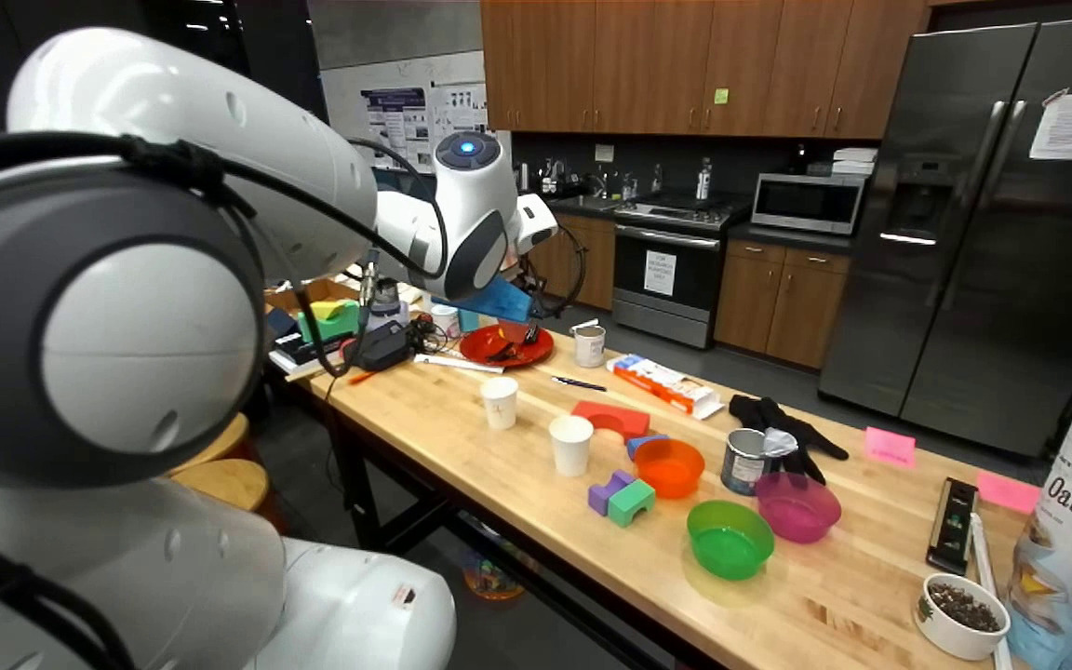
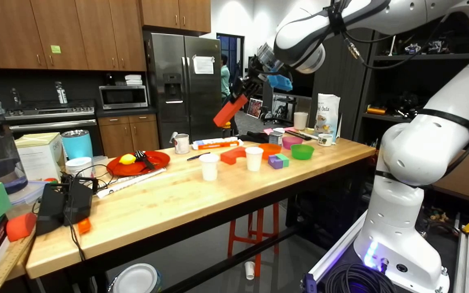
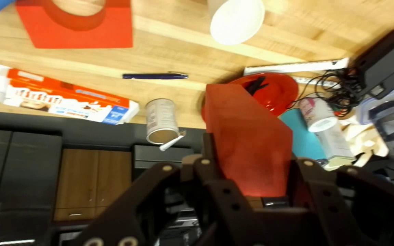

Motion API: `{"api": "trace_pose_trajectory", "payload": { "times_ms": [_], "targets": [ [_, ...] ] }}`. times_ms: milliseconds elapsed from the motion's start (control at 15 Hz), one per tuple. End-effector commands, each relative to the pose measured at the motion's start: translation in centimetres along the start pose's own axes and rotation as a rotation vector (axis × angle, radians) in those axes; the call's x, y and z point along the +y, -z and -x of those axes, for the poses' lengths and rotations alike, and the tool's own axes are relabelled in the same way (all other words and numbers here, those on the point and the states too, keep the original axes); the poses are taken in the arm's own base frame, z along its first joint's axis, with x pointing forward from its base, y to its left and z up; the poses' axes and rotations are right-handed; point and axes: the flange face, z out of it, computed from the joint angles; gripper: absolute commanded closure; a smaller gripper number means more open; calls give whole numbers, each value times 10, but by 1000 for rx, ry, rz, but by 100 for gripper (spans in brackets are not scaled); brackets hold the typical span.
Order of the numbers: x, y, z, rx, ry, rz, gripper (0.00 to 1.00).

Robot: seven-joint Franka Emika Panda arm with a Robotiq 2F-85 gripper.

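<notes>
1. We are seeing that the end effector [image 3: 251, 157] is gripping a red rectangular block [image 2: 230, 110], and its two fingers [image 3: 210, 150] are pressing on opposite sides of it.
2. This block is hanging in the air above the tabletop [image 2: 153, 211]; in an exterior view it is slanting downward from the fingers.
3. In the wrist view, we are noticing that the block is covering one part of a red plate [image 2: 161, 159]. On this plate, a yellow lemon [image 2: 128, 159] and a black fork [image 2: 145, 160] are lying.
4. Near the plate, an opened tin can [image 3: 161, 118] is standing. A dark blue pen [image 3: 155, 76] and an orange-and-white cardboard box [image 3: 62, 97] are lying near this can.
5. Farther along the tabletop, a red arch block [image 3: 115, 32] is lying, and two white paper cups [image 2: 209, 167] are standing upright near it.
6. A purple block [image 1: 603, 493] and a green block [image 1: 630, 505] are sitting side by side, just beside an orange bowl [image 1: 669, 473].
7. A green bowl [image 1: 730, 542] and a magenta bowl [image 1: 801, 510] are standing close together; we are not managing to tell whether they are touching.
8. At one end of the tabletop, a bag of oats [image 1: 1066, 540] is standing upright, and just beside it a small white bowl [image 1: 950, 639] is holding dark brown bits [image 1: 962, 607].
</notes>
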Motion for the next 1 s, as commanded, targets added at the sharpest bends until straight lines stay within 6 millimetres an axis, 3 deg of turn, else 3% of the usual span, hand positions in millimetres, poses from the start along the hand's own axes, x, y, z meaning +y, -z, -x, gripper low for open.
{"api": "trace_pose_trajectory", "payload": {
  "times_ms": [0,533,933],
  "targets": [
    [-5,-4,9,-56,50,-174,84],
    [12,-23,20,-216,24,-282,84],
    [24,-23,-10,-212,145,-269,84]
  ]
}}
